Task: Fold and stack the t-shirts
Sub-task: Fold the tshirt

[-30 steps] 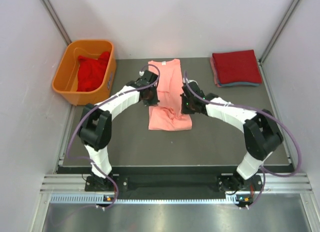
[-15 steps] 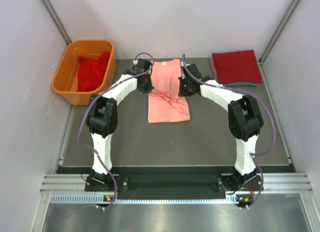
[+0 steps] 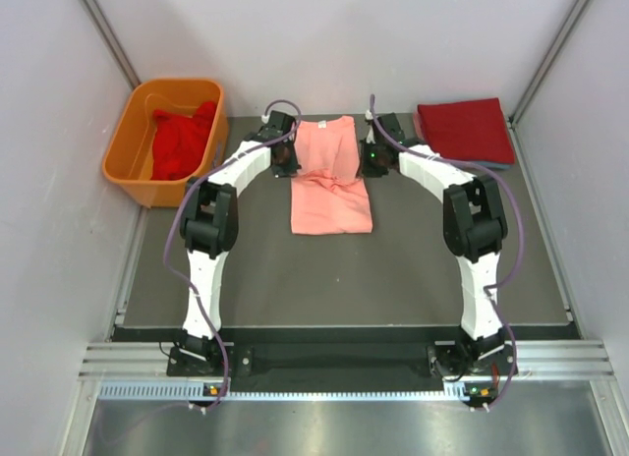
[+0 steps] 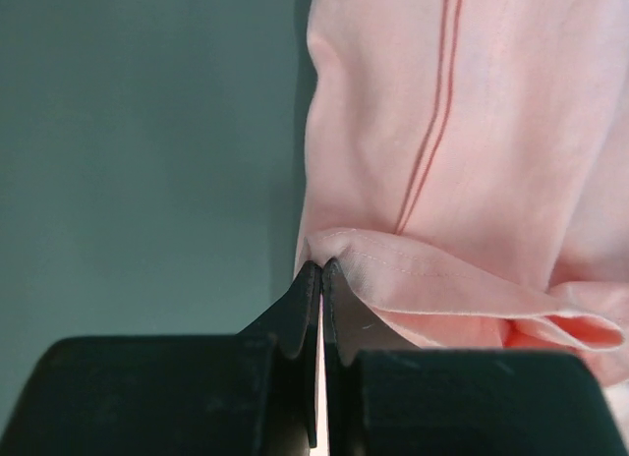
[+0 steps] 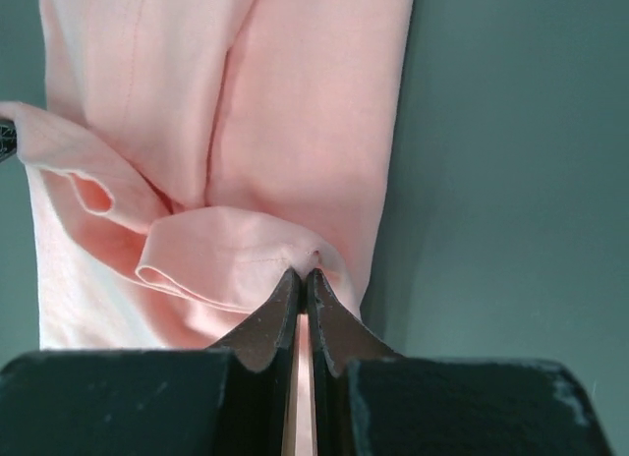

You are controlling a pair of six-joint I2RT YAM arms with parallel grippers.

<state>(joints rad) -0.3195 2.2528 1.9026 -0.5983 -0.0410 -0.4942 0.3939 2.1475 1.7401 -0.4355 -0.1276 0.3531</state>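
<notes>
A salmon-pink t-shirt (image 3: 330, 181) lies as a long strip down the middle of the dark mat, its near end doubled back over itself. My left gripper (image 3: 288, 161) is shut on the left corner of that folded hem (image 4: 413, 279), and my right gripper (image 3: 371, 161) is shut on the right corner (image 5: 246, 245). Both grippers hold the pink t-shirt (image 4: 472, 112) over its middle, so the cloth (image 5: 295, 102) bunches between them. Red t-shirts (image 3: 464, 130) sit folded in a stack at the back right. More red t-shirts (image 3: 182, 142) lie crumpled in the orange tub.
The orange plastic tub (image 3: 133, 146) stands at the back left, on the mat's corner. Grey walls close in on both sides and behind. Bare mat (image 3: 334, 279) stretches from the shirt to the arm bases at the near edge.
Both grippers have carried the shirt's near hem away from the bases toward the back, folding it over the rest of the shirt. The arms have stretched out farther.
</notes>
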